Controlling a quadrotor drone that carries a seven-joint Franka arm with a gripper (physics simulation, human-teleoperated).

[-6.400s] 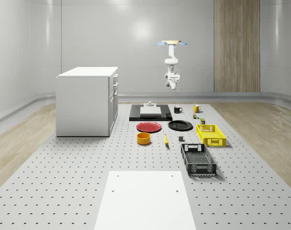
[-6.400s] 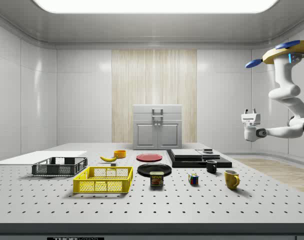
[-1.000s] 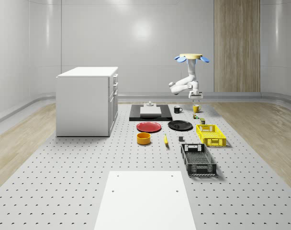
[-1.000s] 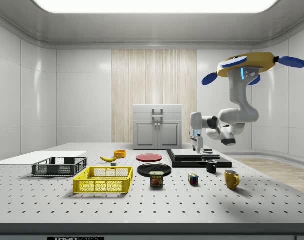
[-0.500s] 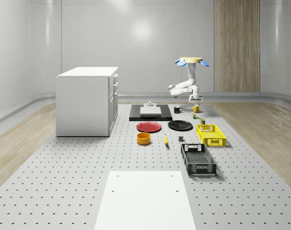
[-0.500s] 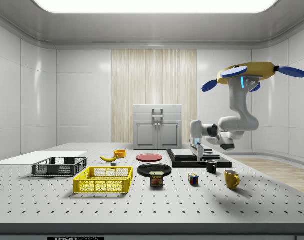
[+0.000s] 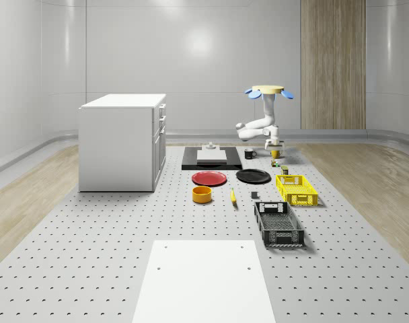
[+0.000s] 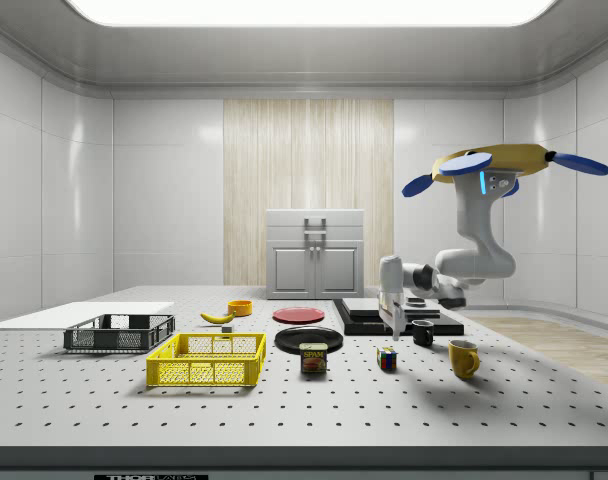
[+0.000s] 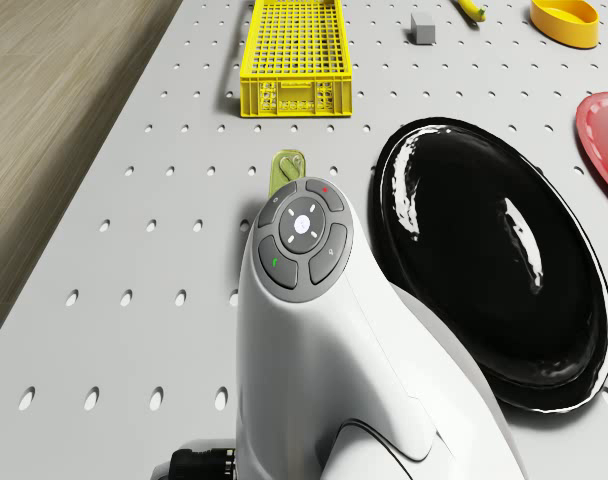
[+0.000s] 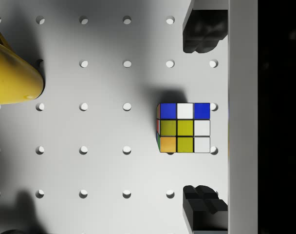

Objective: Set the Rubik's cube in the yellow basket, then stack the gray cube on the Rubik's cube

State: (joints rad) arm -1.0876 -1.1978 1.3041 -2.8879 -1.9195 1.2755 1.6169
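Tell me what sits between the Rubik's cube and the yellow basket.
In the side view, a Spam can stands between the Rubik's cube and the yellow basket.

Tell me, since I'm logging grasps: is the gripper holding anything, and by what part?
Nothing is held. The gripper is open above the Rubik's cube, which sits on the table between the fingers, untouched.

1. The whole-scene camera stands off me, high at the table's (image 7: 90, 269) near end, looking down its length toward the back wall.
2. The side camera sits low at the table's edge, facing across it.
3. Both take in the basket (image 7: 296, 189) and my drone (image 8: 504, 160).
4. My drone camera looks forward and down past my arm (image 9: 314, 350).
5. My wrist camera looks straight down, close over the cube (image 10: 184, 127).
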